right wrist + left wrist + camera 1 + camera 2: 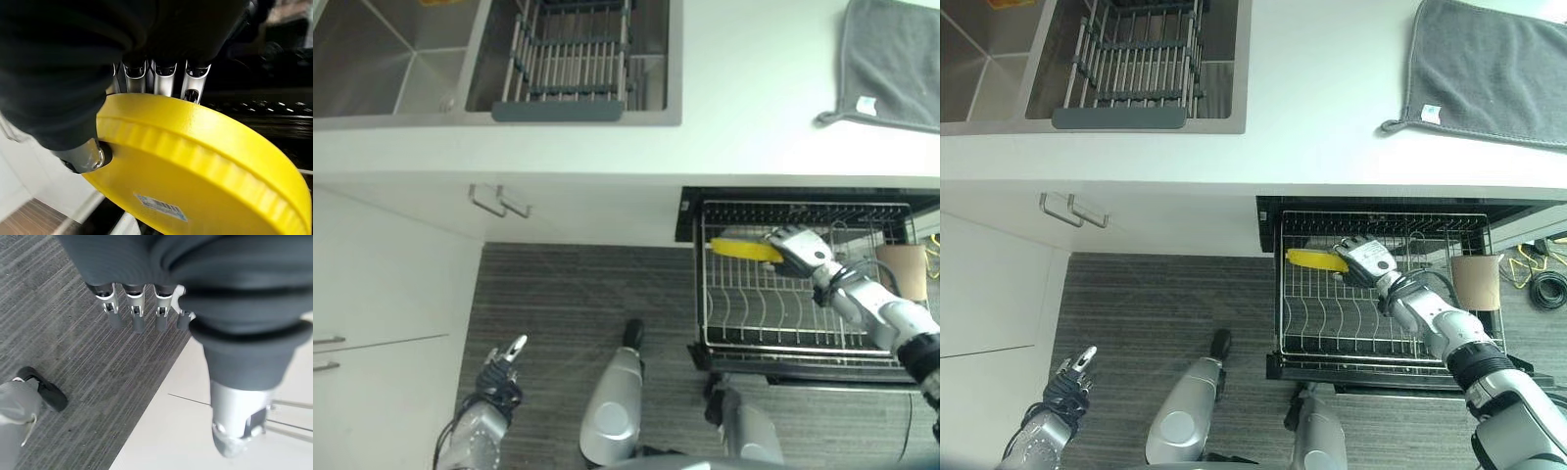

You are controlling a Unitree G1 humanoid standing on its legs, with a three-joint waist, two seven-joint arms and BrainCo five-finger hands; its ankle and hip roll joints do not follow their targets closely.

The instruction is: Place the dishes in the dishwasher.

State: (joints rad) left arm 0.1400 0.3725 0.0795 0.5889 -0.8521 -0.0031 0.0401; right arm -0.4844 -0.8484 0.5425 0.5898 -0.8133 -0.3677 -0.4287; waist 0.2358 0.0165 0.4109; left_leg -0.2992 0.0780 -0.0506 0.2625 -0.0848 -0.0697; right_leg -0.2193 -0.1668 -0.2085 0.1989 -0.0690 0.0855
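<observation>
A yellow plate (744, 249) hangs edge-on over the back left part of the pulled-out dishwasher rack (803, 333). My right hand (800, 250) is shut on the yellow plate (205, 166), thumb (83, 155) on its underside and fingers (164, 78) over its rim. The same plate (1316, 260) and right hand (1366, 259) appear in the right eye view above the rack (1381, 333). My left hand (499, 370) hangs low over the floor at the lower left, fingers (137, 316) straight and holding nothing.
A sink (382, 69) with a wire drying rack (570, 54) sits in the white counter (754, 108). A grey cloth (891, 61) lies at the counter's far right. White cabinet doors with handles (499, 203) stand left of the dishwasher. A brown cup-like thing (904, 269) sits at the rack's right.
</observation>
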